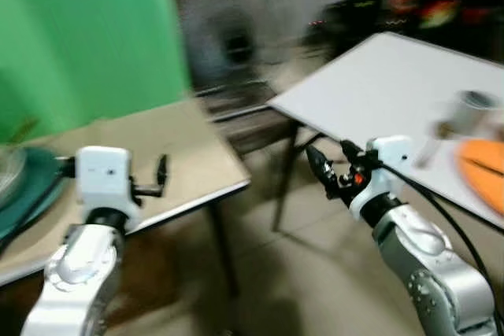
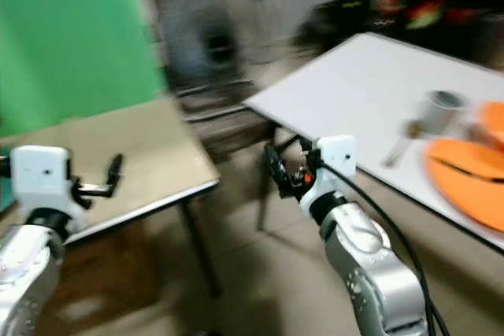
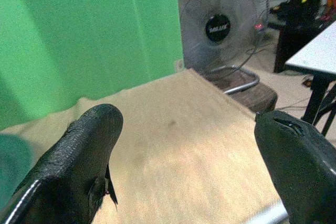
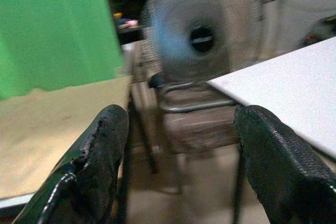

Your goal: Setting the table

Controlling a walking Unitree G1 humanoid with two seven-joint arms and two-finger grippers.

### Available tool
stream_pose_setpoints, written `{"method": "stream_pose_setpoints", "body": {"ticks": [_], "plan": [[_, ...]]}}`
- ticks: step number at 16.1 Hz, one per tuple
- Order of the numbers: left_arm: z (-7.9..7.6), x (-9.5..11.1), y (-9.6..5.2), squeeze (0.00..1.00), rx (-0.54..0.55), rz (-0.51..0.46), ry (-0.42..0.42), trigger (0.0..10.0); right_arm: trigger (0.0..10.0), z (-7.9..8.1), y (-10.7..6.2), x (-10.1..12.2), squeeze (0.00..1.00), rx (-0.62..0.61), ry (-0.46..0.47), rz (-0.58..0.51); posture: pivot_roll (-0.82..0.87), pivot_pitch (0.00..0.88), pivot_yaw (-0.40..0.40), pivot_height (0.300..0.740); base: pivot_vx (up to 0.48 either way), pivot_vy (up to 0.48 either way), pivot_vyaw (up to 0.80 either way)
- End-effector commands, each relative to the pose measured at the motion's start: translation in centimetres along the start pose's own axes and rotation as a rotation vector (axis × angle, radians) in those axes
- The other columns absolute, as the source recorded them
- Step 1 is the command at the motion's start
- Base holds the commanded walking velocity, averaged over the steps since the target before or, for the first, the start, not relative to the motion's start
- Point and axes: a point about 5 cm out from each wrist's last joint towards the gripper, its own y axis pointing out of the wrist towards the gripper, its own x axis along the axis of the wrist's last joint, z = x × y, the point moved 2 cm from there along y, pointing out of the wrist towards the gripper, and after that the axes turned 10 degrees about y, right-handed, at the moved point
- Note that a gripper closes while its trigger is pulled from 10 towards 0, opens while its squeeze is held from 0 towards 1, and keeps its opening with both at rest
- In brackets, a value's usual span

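Turning between two tables, you have both grippers empty and nothing picked up yet. Your left gripper [image 1: 160, 172] hovers over the tan table [image 1: 181, 147], its fingers [image 3: 79, 156] spread wide with only bare tabletop between them. Your right gripper [image 1: 321, 164] hangs in the gap between the tables, fingers [image 4: 286, 166] likewise spread apart on nothing, pointing toward a fan [image 4: 202, 32] beyond.

The table things lie on the white table [image 1: 378, 84], to the right of and behind the right fingertips: an orange plate [image 1: 482, 171] at the near edge, a small cup [image 1: 472, 109] just past it, and what looks like a spoon [image 2: 398, 145] beside the cup. Blur makes the spoon hard to confirm; its long axis seems to run slantwise toward the table's near edge. All three are well apart from the right fingers, and farther still from the left.

Behind your left gripper, on the far left of the tan table, sits a teal dish [image 1: 31, 186] with something pale and round on it, near that wrist.

Judging from this, the right arm is the nearer one for anything on the white table, but its fingers point away from the plate, so you would need to swing the wrist rightward first. The views are smeared by motion; let them settle before you commit.
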Motion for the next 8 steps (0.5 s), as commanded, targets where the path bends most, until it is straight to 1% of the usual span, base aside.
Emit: {"method": "stream_pose_setpoints", "body": {"ticks": [1, 3, 6, 8], "plan": [[0.1, 0.43, -0.05, 0.0, -0.007, -0.013, 0.018, 10.0, 10.0, 0.05, 0.18, -0.25, 0.0, 0.006, 0.021, 0.017, -0.04, 0.0, 0.034, 0.74, 0.0, 0.0, 0.8], [-0.04, 0.56, -0.03, 0.0, -0.019, -0.009, -0.004, 10.0, 10.0, 0.16, 0.27, -0.33, 0.0, 0.01, 0.032, 0.016, -0.04, 0.0, 0.034, 0.74, 0.0, 0.0, 0.8], [0.11, 0.72, 0.03, 0.0, -0.022, -0.016, 0.011, 10.0, 10.0, 0.21, 0.37, -0.53, 0.0, 0.011, 0.071, 0.024, -0.03, 0.0, 0.034, 0.74, 0.0, 0.0, 0.8], [0.13, 0.9, 0.04, 0.0, -0.026, -0.02, -0.003, 10.0, 10.0, 0.24, 0.44, -0.63, 0.0, 0.015, 0.086, 0.027, -0.03, 0.0, 0.034, 0.74, 0.0, 0.0, 0.8]]}}
